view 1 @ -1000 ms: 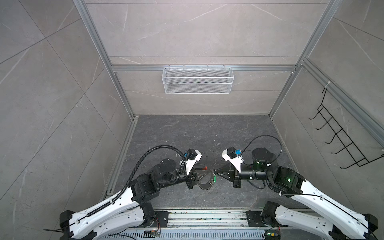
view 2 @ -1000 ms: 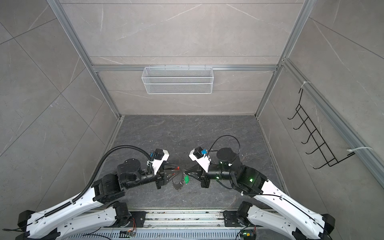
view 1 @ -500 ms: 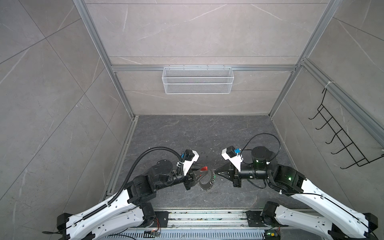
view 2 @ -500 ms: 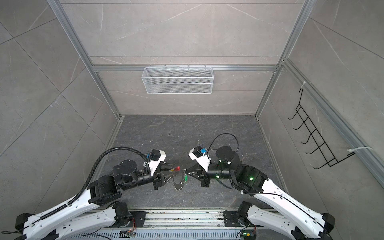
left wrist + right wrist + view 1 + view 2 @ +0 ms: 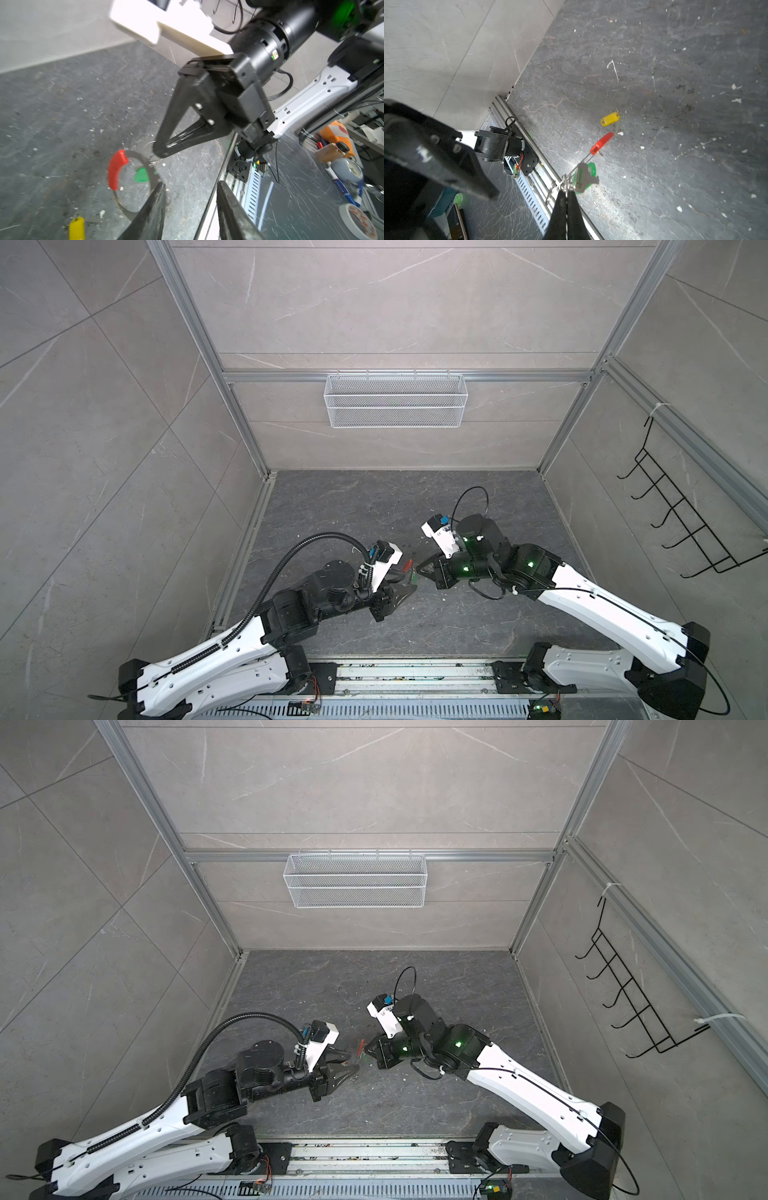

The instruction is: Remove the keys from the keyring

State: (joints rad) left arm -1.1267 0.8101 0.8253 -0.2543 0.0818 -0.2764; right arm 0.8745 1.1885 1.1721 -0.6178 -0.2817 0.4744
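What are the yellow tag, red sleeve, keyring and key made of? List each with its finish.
Yellow tag: likely plastic, glossy, catches a soft highlight.
Red sleeve: probably plastic, smooth, even colour.
Keyring: seemingly metal, dull dark grey, a thin curved band.
Key beside the green tag: metal, matte silver, notched edge.

Dark grey marbled stone floor (image 5: pixel 374 506) is lying open toward the back. Near centre, the black left gripper (image 5: pixel 191 186) and black right gripper (image 5: pixel 566 192) are crowding the passage, a thin dark-grey wire keyring with a red plastic sleeve (image 5: pixel 115 170) hanging between them. A small yellow tag (image 5: pixel 609 118) is lying on the floor beside them.
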